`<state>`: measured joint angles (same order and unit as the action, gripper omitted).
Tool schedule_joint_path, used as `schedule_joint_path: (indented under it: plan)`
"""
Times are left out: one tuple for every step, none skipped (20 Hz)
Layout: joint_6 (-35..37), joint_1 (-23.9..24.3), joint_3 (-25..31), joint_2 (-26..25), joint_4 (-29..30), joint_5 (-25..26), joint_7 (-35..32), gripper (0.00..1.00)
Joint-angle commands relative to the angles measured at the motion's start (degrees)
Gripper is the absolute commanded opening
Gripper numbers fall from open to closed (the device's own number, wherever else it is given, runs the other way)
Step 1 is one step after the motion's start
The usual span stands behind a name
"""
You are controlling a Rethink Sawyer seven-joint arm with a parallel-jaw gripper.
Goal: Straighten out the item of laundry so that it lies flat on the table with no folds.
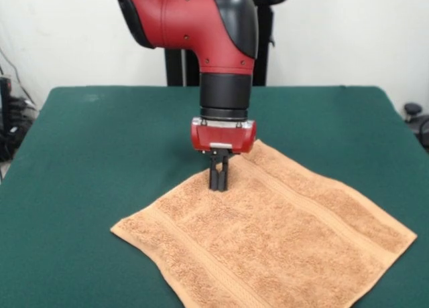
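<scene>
The orange-tan towel (pixel 268 234) lies spread out on the dark green table (pixel 100 140), turned like a diamond, with border bands along its left and right sides. It looks flat, with no fold showing; its near corner is cut off by the picture's bottom edge. No label shows. My gripper (pixel 218 185) points down at a slant at the towel's far left edge. Its black fingers (pixel 213 177) stand close together with their tips pressed into the cloth, pinching it just inside that edge.
The red and black arm (pixel 201 20) comes down from the top over the table's middle. The black pedestal (pixel 261 47) stands behind the far edge. Cables and dark gear (pixel 10 120) sit off the table's left side.
</scene>
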<state>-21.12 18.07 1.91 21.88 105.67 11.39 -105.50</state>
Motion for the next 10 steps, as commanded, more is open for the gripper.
schedule_joint_path:
  plan:
    - [4.6,2.7,-3.0,-5.2,10.6,0.9,-10.3,0.00]
    - [4.3,2.8,-3.1,-5.0,11.1,0.9,-10.3,0.00]
    - [4.1,2.9,-3.1,-4.9,11.7,0.8,-10.3,0.00]
    - [3.8,3.0,-3.1,-4.7,12.2,0.8,-10.4,0.00]
    - [3.7,3.0,-3.2,-4.3,12.8,0.7,-10.4,0.00]
    - [3.5,3.0,-3.3,-4.1,13.3,0.6,-10.3,0.00]
    - [3.6,3.0,-3.4,-3.7,13.8,0.4,-10.3,0.00]
    - [3.6,3.0,-3.4,-3.3,14.3,0.3,-10.2,0.00]
    - [3.8,3.0,-3.4,-2.8,14.8,0.2,-10.2,0.00]
    - [3.9,3.0,-3.5,-2.5,15.2,0.1,-10.1,0.00]
